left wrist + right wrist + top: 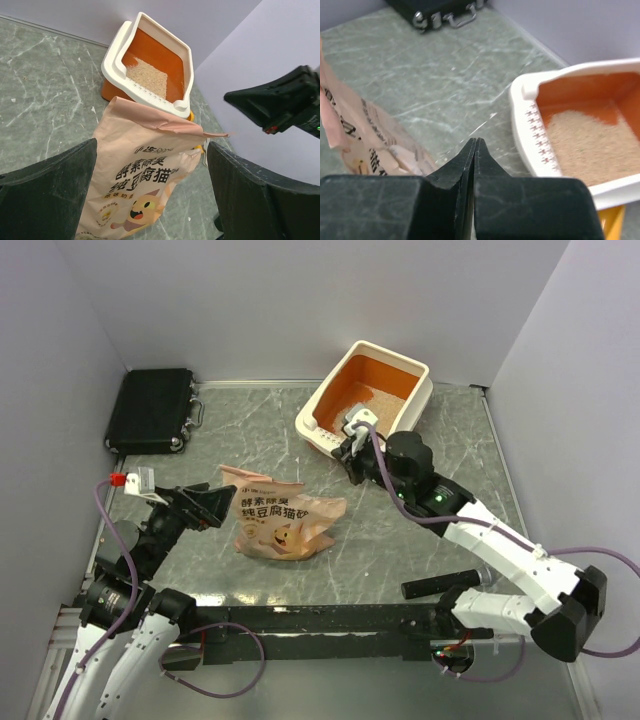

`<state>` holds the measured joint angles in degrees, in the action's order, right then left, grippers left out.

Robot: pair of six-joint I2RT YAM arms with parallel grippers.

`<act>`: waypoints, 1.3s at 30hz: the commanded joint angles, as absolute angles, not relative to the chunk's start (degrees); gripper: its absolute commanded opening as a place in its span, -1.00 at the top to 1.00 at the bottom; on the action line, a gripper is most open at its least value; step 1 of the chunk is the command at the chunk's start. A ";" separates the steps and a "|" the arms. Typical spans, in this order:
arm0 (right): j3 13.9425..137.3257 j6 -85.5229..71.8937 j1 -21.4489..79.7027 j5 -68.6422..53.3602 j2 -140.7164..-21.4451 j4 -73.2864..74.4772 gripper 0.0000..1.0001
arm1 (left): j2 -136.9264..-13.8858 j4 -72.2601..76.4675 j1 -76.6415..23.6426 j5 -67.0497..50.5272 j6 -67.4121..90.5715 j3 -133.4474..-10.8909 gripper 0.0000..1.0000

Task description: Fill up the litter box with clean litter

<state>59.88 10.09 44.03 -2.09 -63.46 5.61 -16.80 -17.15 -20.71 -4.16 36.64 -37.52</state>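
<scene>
Beige clean litter point(385, 400) in litter box point(425, 390).
Right end effector point(476, 150) pressed together at box's 7 o'clock; left end effector point(212, 506) spread.

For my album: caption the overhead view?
Printed bag on the table; litter box behind it holds a little clean litter.

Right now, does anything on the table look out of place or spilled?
The printed bag stands upright, its top crumpled. The clean litter covers much of the litter box's floor; the rest is bare orange. I see no clear spill.
</scene>
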 commanded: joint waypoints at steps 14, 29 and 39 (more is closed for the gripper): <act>62.48 6.23 31.90 -52.37 -76.45 8.60 1.00 | -17.05 -15.91 -20.83 -6.24 36.91 -36.91 -0.91; 67.15 7.65 32.78 -57.39 -86.57 8.88 1.00 | -17.49 -15.56 -20.83 -7.56 36.83 -36.91 -0.92; 67.23 10.98 35.68 -57.31 -87.45 12.47 1.00 | -17.40 -15.55 -20.74 -7.56 36.91 -36.91 -0.92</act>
